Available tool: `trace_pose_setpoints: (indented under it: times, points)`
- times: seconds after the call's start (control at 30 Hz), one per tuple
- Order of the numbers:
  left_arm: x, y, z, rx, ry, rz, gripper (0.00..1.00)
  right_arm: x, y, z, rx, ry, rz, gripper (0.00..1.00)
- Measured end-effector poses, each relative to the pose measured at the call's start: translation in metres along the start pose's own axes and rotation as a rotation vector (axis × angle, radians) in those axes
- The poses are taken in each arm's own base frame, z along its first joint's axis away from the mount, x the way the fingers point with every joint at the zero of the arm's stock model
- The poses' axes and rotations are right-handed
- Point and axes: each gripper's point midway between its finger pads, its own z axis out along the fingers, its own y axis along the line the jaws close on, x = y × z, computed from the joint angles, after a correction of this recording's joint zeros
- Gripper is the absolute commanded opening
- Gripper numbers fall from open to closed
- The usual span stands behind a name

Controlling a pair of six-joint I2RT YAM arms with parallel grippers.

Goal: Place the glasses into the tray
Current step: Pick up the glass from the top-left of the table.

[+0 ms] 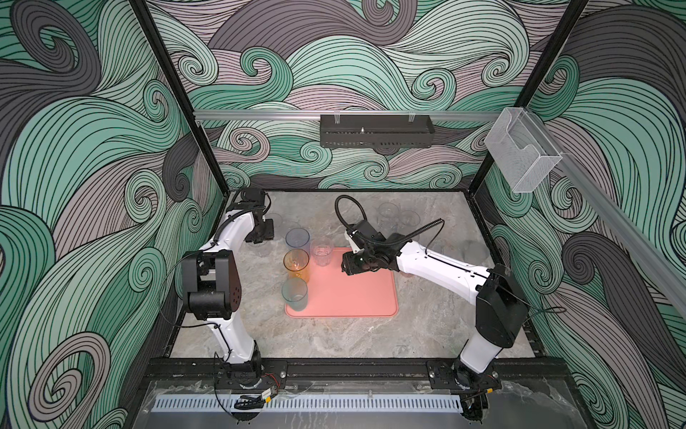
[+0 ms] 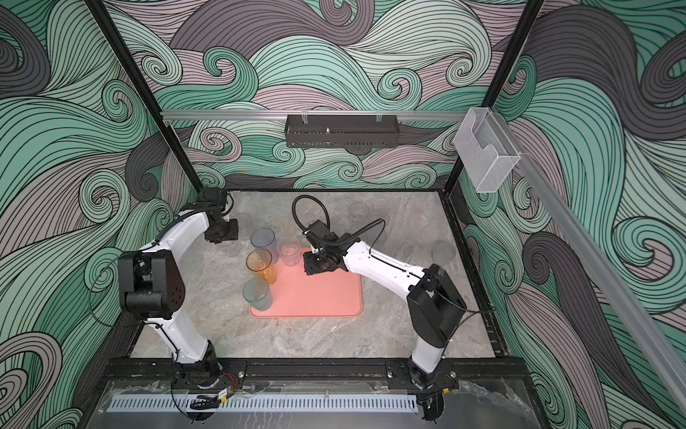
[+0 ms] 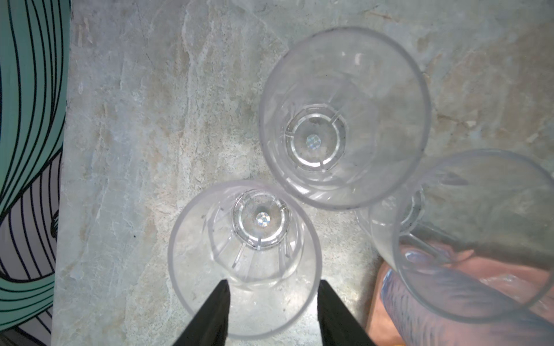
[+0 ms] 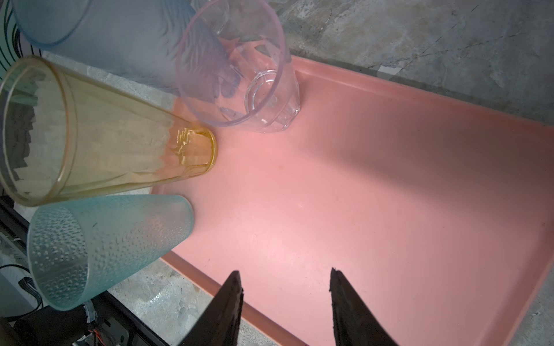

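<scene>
Salmon-pink tray (image 1: 352,293), mid-frame in both top views, carries glasses (image 1: 296,264) along its left edge; the right jaws hang released above it, and we judge the left jaws, parted over a clear goblet (image 3: 244,239) on the surface (image 3: 135,149) up-left of the tray, must clench and lift it next.

A grey marbled tabletop (image 1: 334,341) is underfoot. At twelve o'clock a black perforated shelf (image 1: 375,130) hangs from an aluminium rail (image 1: 260,115); at two o'clock, a white wire-mesh holder (image 1: 521,152). Green-and-grey wave-patterned walls (image 1: 92,148) stand all round, and a white slotted strip (image 1: 308,403) lies at six o'clock.
</scene>
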Motion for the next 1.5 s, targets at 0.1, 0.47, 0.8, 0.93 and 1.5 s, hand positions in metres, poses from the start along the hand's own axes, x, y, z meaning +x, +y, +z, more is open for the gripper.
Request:
trace_pose_setpoints:
  times: [0.1,0.47,0.8,0.93,1.5]
  points:
    - [-0.002,-0.002,0.007,0.004,0.012,0.018,0.45,0.001,0.003,0.0,-0.003,0.001,-0.011,0.49]
    - [0.003,-0.01,0.035,0.029,0.079,0.05,0.29,0.002,0.0,0.0,0.01,0.003,-0.024,0.49]
    - [0.01,-0.017,0.031,0.067,0.111,0.04,0.02,0.002,0.0,0.0,0.013,0.001,-0.025,0.48]
    - [0.015,-0.016,0.015,0.078,0.12,0.02,0.0,0.002,0.0,0.0,0.017,-0.001,-0.026,0.47]
    - [-0.013,-0.032,-0.186,0.175,-0.267,0.037,0.0,-0.005,-0.007,-0.004,0.042,-0.026,-0.021,0.47]
